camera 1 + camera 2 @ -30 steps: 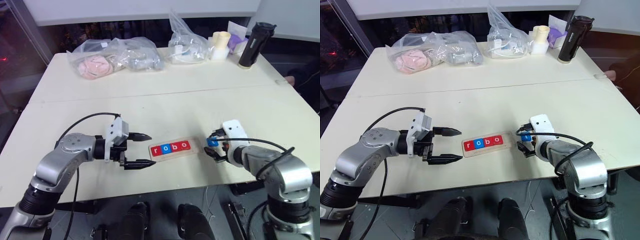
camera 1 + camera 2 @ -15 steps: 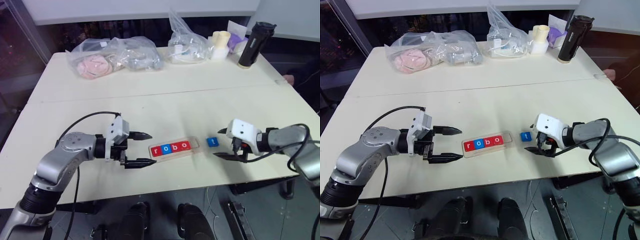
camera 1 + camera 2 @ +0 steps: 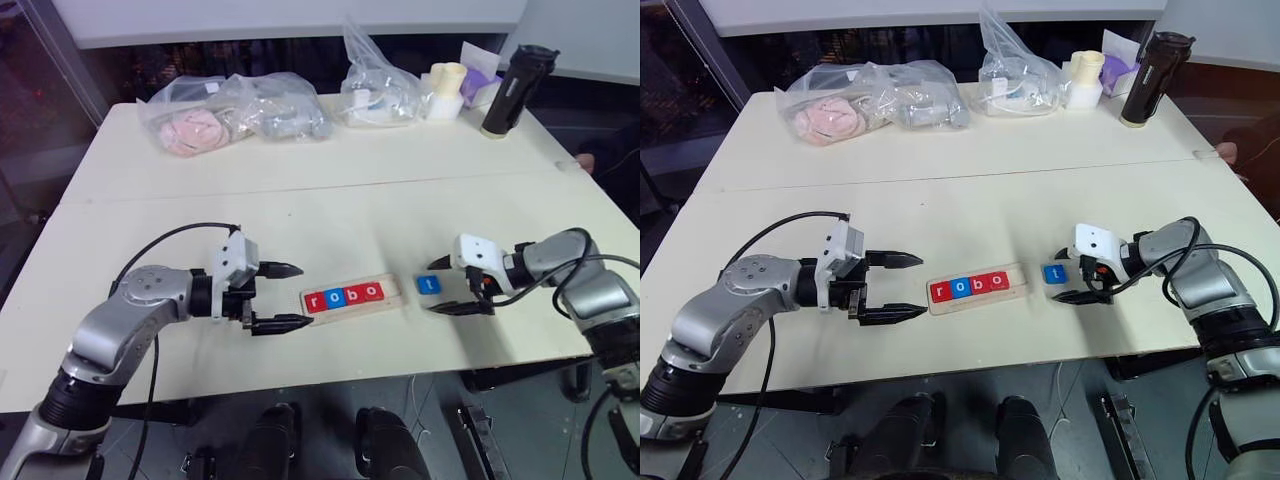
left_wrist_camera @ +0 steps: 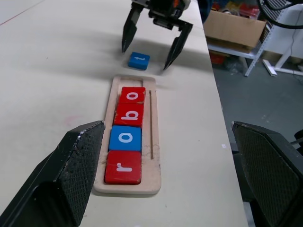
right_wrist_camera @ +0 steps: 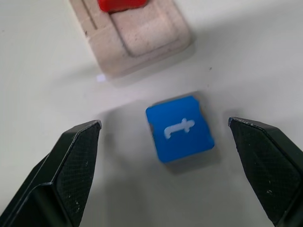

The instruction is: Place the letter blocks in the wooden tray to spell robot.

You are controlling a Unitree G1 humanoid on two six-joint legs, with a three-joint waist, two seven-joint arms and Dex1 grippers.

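The wooden tray [image 3: 391, 290] lies near the table's front edge. It holds a red r [image 3: 315, 301], a blue o [image 3: 332, 298], a red b [image 3: 352, 295] and a red o [image 3: 372, 292]; its right end slot is bare. A blue t block [image 3: 428, 285] lies flat on the table just right of the tray. My right gripper [image 3: 441, 287] is open, low over the table, with its fingertips on either side of the t block [image 5: 180, 128] and not touching it. My left gripper [image 3: 304, 295] is open and empty, just left of the tray's end.
At the table's far side lie clear plastic bags [image 3: 235, 115] with soft items, another bag [image 3: 375, 90], a white cup [image 3: 447, 88] and a black bottle [image 3: 505, 90]. The table's front edge runs close below the tray. Bare tabletop stretches behind the tray.
My right gripper has rolled its wrist and swung out to the right, so the blue t block now lies uncovered between its open fingers. The left arm, tray and blocks have stayed put.
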